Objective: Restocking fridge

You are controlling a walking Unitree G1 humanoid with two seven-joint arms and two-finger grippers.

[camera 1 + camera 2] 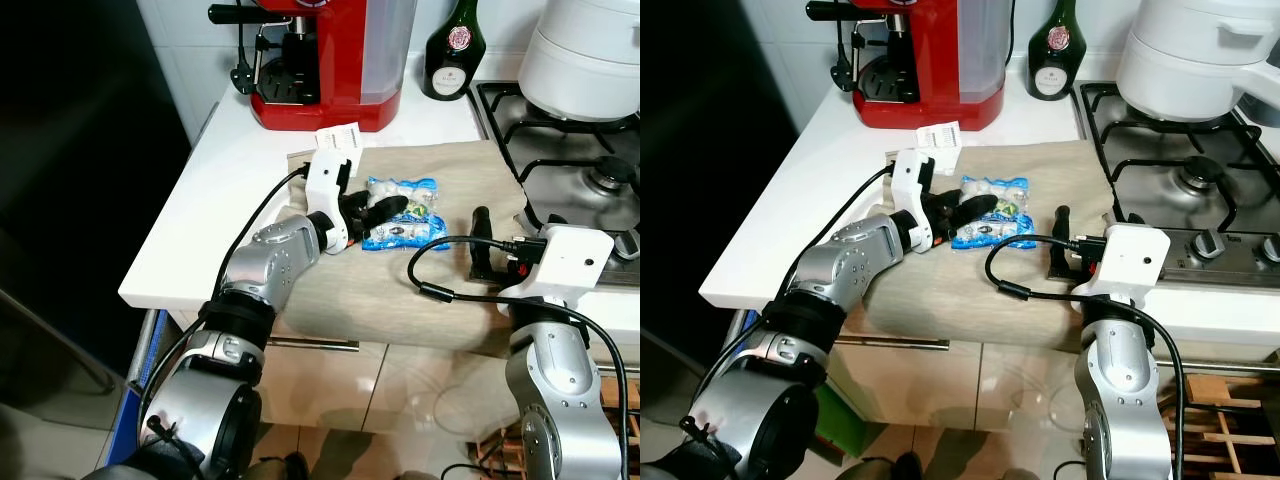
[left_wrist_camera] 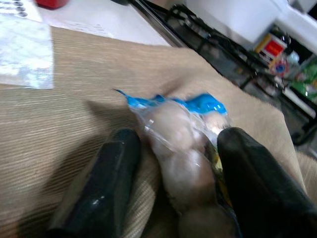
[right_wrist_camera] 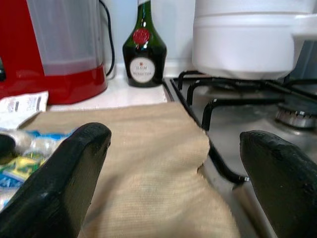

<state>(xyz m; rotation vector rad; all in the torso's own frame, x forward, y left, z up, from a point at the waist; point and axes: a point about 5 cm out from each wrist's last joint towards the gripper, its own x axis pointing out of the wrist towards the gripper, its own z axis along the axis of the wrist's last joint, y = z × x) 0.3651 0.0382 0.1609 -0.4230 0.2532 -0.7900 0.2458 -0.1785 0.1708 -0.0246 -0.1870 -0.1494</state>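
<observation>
A clear packet with blue edges [image 1: 408,222], holding pale round balls, lies on a beige cloth [image 1: 400,300] on the white counter. My left gripper [image 1: 385,210] reaches over the cloth from the left and stands open. In the left wrist view its two black fingers [image 2: 111,168] straddle the near end of the packet [image 2: 178,134], one on each side. My right gripper [image 1: 497,245] rests open over the cloth's right edge, to the right of the packet and apart from it. In the right wrist view its fingers [image 3: 74,163] are wide apart with nothing between them.
A red coffee machine [image 1: 330,60] and a dark green bottle [image 1: 455,50] stand at the back of the counter. A white pot [image 1: 585,55] sits on the gas hob [image 1: 570,150] to the right. A white paper label [image 1: 338,137] lies behind the packet. Left of the counter edge everything is dark.
</observation>
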